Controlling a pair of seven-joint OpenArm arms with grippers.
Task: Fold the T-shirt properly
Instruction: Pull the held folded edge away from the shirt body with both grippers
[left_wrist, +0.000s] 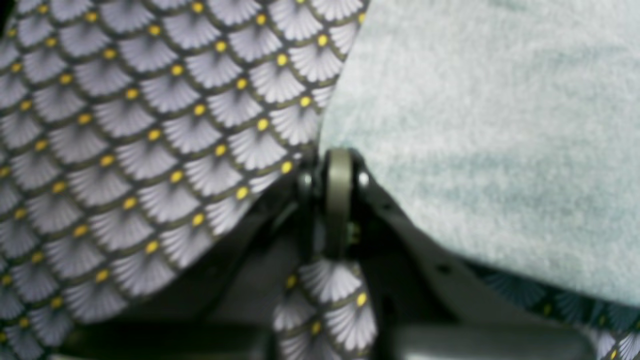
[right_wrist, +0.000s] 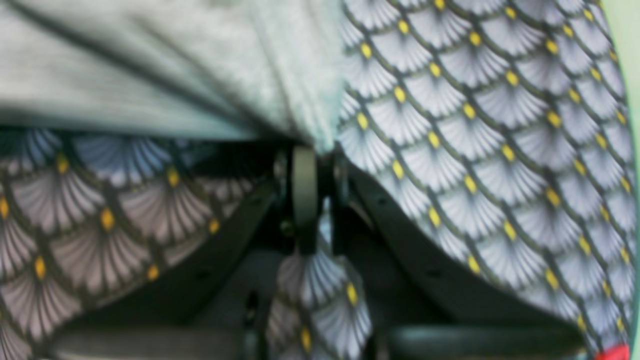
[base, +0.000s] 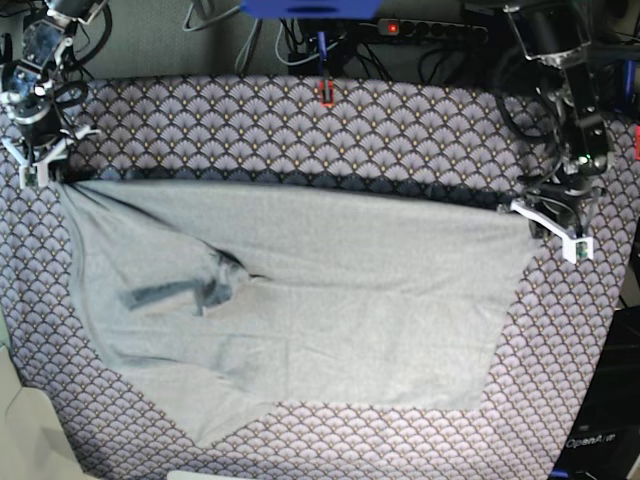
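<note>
— Claws first, going from the left of the base view: the right claw (base: 42, 168) sits at the far-left corner of the plain light heather-grey cotton T-shirt (base: 330, 300), jaws pinched tight on that corner. Its own wrist view shows the cloth gathered into radiating folds that run down into the closed tips.

— And the shirt itself?

— Spread wide across the bench, on the purple-grey fan-scale patterned tablecloth (base: 300, 120), back edge stretched nearly straight between the two arms. Toward the left there is a rumpled patch with darker grey showing, likely a sleeve or some of the inside turned up. The front edge sags to a point at lower left.

— How would you expect it to handle?

— Soft, light and limp, I'd judge. It drapes and puckers wherever it is pulled and has no stiffness of its own. Corners and hems are the sensible places to grip, since a pinch in the middle would only bunch it. It should slide over the tablecloth easily enough, though that could drag wrinkles along.

— Then the other side?

— At the right, the left claw (base: 558, 228) is clamped shut on the shirt's far-right corner. Its wrist view shows the fabric edge meeting the closed tips, with tablecloth to one side and grey cloth to the other.
</note>
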